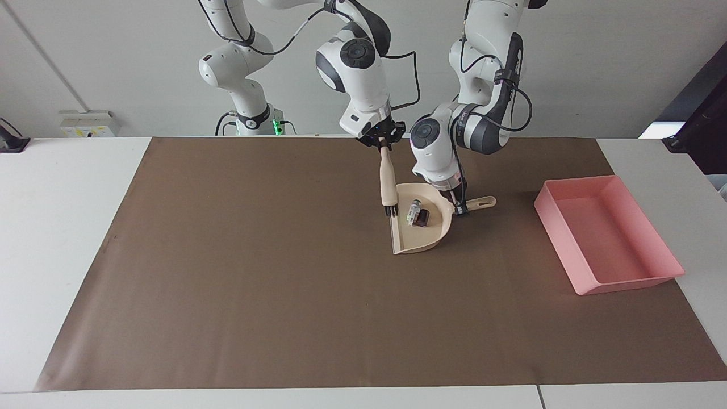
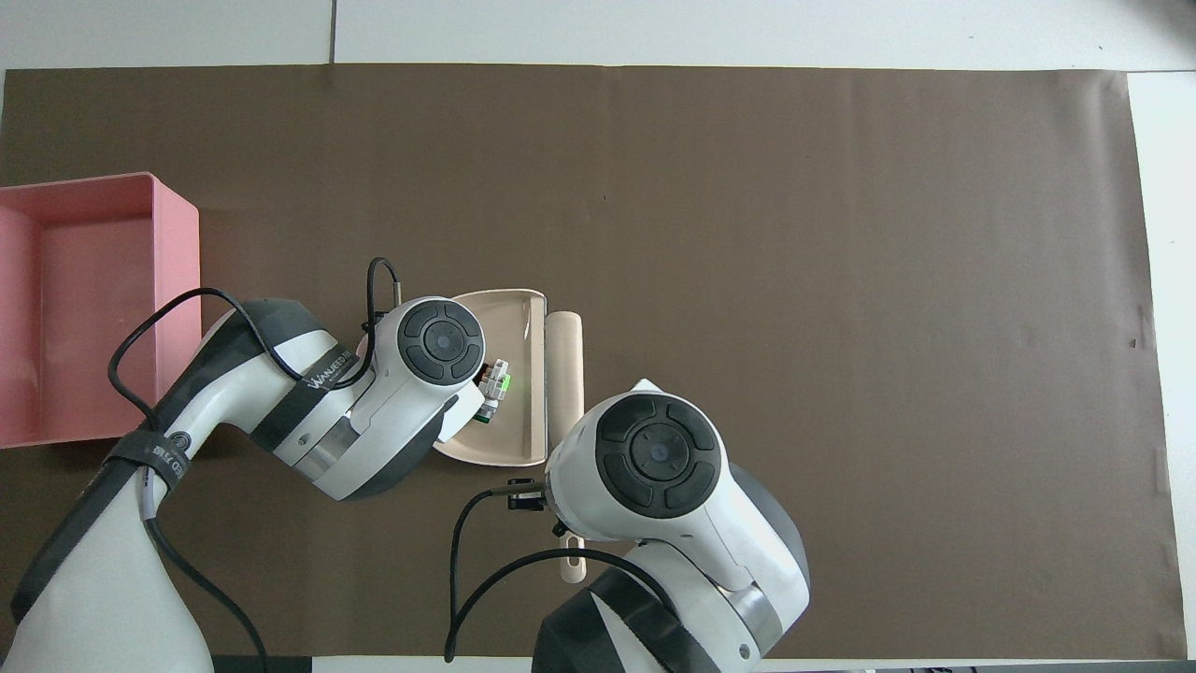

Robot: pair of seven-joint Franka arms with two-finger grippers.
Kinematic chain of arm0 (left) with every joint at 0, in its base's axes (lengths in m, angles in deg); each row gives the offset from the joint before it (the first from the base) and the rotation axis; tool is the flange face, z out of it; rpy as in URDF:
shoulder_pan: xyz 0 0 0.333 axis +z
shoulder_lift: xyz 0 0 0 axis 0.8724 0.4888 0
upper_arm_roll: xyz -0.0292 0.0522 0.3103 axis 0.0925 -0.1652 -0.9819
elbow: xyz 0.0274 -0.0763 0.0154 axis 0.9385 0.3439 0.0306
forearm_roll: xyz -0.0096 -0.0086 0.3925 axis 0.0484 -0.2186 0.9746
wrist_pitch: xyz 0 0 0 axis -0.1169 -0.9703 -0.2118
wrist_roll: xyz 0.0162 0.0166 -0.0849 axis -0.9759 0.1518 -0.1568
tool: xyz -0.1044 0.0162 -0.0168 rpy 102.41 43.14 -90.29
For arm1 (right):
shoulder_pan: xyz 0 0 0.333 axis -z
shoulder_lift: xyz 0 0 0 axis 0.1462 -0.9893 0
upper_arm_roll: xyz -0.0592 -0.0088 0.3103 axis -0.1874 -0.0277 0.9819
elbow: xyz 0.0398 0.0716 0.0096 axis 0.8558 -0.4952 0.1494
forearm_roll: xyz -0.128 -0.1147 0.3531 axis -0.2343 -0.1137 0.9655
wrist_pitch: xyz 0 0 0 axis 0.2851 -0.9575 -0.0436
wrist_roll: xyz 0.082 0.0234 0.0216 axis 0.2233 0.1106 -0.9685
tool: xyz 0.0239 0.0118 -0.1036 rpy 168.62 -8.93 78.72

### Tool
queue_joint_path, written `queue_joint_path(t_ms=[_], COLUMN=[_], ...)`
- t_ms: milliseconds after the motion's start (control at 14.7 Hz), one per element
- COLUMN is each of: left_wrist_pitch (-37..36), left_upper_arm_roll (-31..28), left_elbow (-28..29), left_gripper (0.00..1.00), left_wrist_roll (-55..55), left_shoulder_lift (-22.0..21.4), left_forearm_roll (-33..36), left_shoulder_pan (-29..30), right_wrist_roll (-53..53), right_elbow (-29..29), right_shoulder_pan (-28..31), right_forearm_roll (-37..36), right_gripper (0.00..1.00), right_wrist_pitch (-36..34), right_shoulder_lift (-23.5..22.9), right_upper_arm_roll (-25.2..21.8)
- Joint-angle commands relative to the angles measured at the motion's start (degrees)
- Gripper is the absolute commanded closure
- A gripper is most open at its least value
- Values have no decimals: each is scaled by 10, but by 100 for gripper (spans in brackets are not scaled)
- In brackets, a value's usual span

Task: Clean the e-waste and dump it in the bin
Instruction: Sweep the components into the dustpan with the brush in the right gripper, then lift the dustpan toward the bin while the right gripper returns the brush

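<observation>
The e-waste (image 1: 417, 216), a white bit and a dark bit, lies inside the beige dustpan (image 1: 427, 236). My left gripper (image 1: 461, 205) is shut on the dustpan's handle (image 1: 481, 201). A beige brush (image 1: 388, 183) is held roughly level in my right gripper (image 1: 384, 143), which is shut on its handle, bristles (image 1: 391, 212) just outside the pan's open mouth. The pink bin (image 1: 608, 236) sits toward the left arm's end of the table. In the overhead view the e-waste (image 2: 492, 390) shows in the dustpan (image 2: 512, 425) beside the brush (image 2: 563, 369); the wrists hide both grippers there.
A brown mat (image 1: 255, 295) covers most of the white table (image 1: 51, 227). The bin (image 2: 93, 308) stands on the mat's edge, about a pan's length from the dustpan. A wall socket box (image 1: 88, 124) sits at the table's robot end.
</observation>
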Motion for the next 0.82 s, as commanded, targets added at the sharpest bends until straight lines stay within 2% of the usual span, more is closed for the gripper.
queue_joint_path(t_ms=[0, 136, 340, 476, 748], left_wrist_pitch=[32, 36, 37, 42, 30], left_upper_arm_roll=[1, 1, 0, -3, -4], left_elbow=[14, 13, 11, 7, -17], left_gripper=[100, 100, 100, 100, 100], left_wrist_roll=[48, 88, 122, 122, 179], left_shoulder_lift=[-16, -33, -49, -59, -86], left_forearm_roll=[-42, -75, -106, -107, -110], left_shoulder_pan=[25, 45, 66, 71, 122], right_wrist_roll=[-2, -40, -161, -237, -375], right_elbow=[-9, -9, -9, -9, -46], right_shoulder_pan=[54, 112, 218, 286, 406], right_forearm_roll=[-61, -95, -111, -131, -141], right_gripper=[100, 100, 100, 100, 100], right_wrist_pitch=[-77, -121, -162, -167, -158], right_shoulder_lift=[44, 68, 82, 82, 76], right_upper_arm_roll=[5, 5, 5, 5, 6])
